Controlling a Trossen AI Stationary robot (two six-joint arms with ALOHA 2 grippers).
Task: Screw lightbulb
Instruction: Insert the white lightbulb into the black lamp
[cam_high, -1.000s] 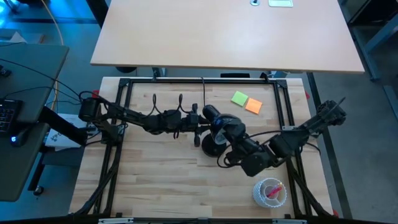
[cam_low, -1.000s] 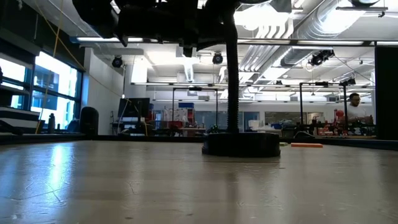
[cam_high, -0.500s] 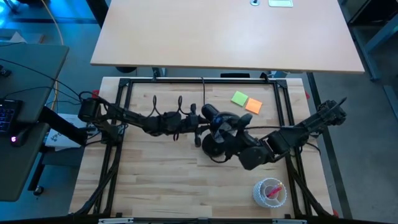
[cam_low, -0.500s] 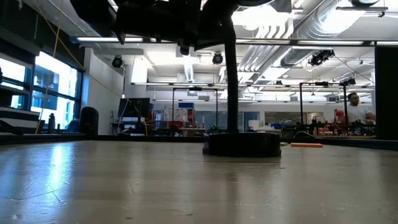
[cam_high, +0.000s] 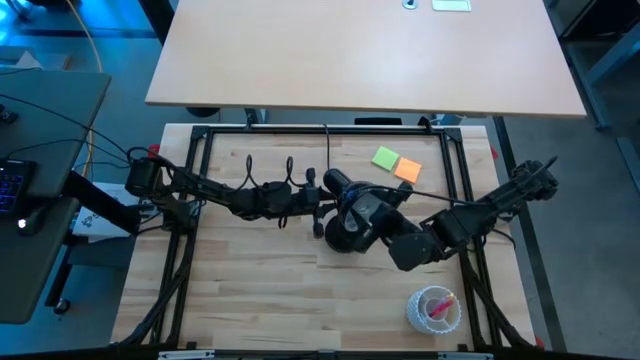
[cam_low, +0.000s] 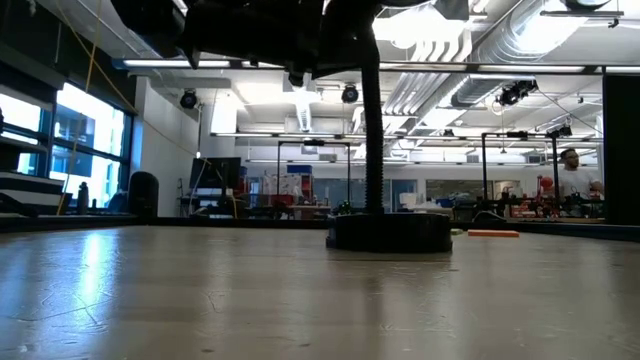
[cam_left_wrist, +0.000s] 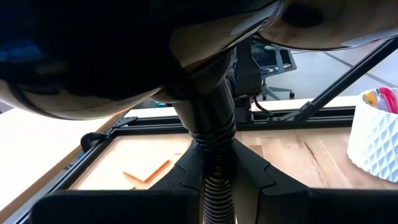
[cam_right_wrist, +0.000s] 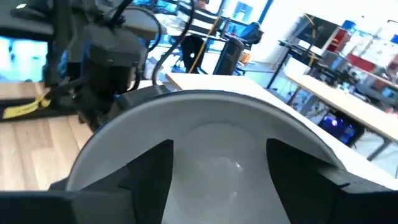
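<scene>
Well, from above I see the left gripper (cam_high: 318, 205) reaching in from its side to the middle of the worktop (cam_high: 260, 300), at the neck of the black desk lamp (cam_high: 341, 238), and the right gripper (cam_high: 368, 212) coming from the opposite side onto the lamp head. A green sticky note (cam_high: 385, 157) and an orange one (cam_high: 407, 170) lie near the far edge, and a white cup (cam_high: 433, 308) stands well apart near the front. At worktop level the lamp's round base and upright stem show, with dark arm parts overhead and a person (cam_low: 570, 170) far off in the room. Through the left wrist, the jaws are clenched on the lamp's ribbed neck. Through the right wrist, the lightbulb (cam_right_wrist: 217, 146) sits inside the white-lined lamp head, and the jaws grasp its globe from both sides.
</scene>
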